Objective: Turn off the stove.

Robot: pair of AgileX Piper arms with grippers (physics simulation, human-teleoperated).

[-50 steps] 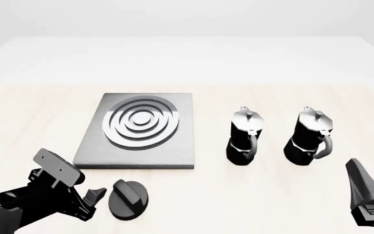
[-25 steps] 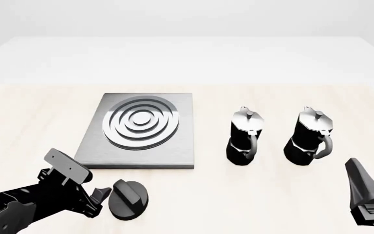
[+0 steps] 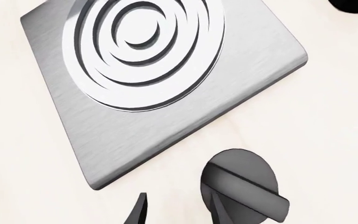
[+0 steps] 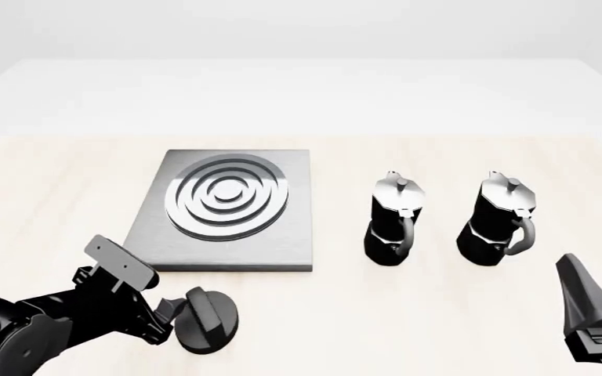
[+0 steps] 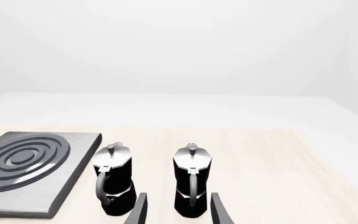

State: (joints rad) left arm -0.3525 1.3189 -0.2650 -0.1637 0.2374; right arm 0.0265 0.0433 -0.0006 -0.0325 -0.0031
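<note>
The knob sits on open table just in front of the stove slab, with a bare strip between them. The left gripper crowds the knob's left side — its right side and top are unobstructed. Right of the slab, two moka pots stand upright with a gap between them and a wider lane to the slab. The right gripper sits near the right pot, fingers spread.
</note>
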